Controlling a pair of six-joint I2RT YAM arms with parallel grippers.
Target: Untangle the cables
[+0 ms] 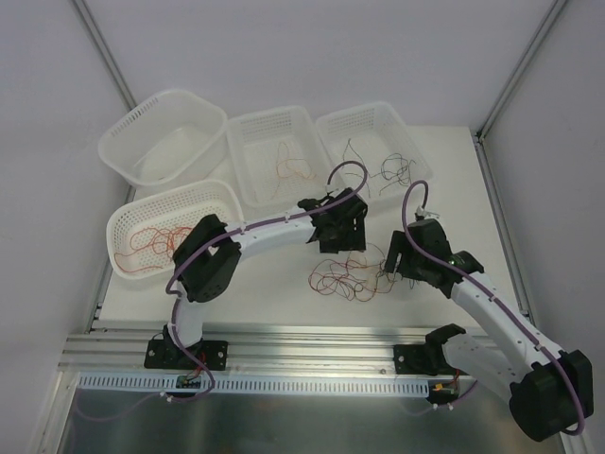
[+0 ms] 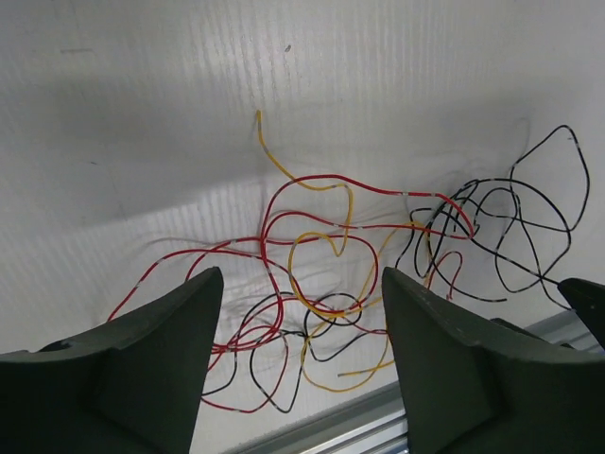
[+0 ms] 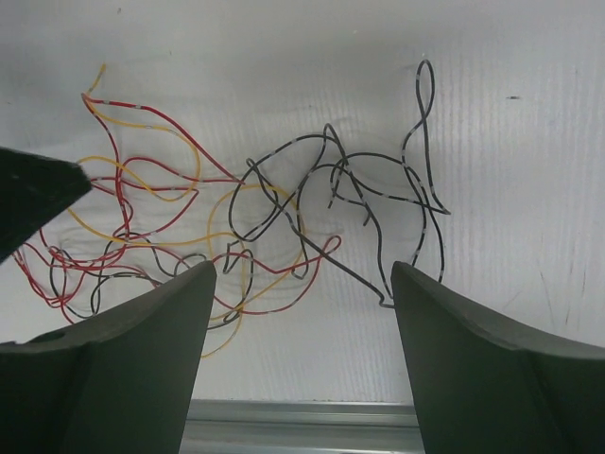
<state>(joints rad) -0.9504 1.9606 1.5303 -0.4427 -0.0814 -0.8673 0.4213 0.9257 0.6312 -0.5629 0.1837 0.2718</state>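
Item: tangle of hair-thin red, yellow and black cables (image 1: pixel 348 277), lying loose on the white table (image 1: pixel 265 298) near its front edge, between the two arms; strands looped over one another, red and yellow gathered toward the left arm's side, black toward the right's; the same tangle showed in the left wrist view (image 2: pixel 333 253) and the right wrist view (image 3: pixel 241 180).

Left end effector (image 1: pixel 338 236): dark, two-fingered, poised over the far side of the tangle; fingers spread wide apart in its own view (image 2: pixel 302 284), nothing held between them.

Right end effector (image 1: pixel 402 257): dark, two-fingered, over the tangle's right part; fingers likewise spread wide (image 3: pixel 302 274), holding nothing.

Four white perforated plastic baskets stood on the table behind and left of the tangle; near-left basket (image 1: pixel 161 197) held red cables (image 1: pixel 146 244); far-left basket (image 1: pixel 165 96) showed no contents I could make out; middle basket (image 1: pixel 269 115) held orange cables (image 1: pixel 288 165); far-right basket (image 1: pixel 364 111) held dark cables (image 1: pixel 383 168).
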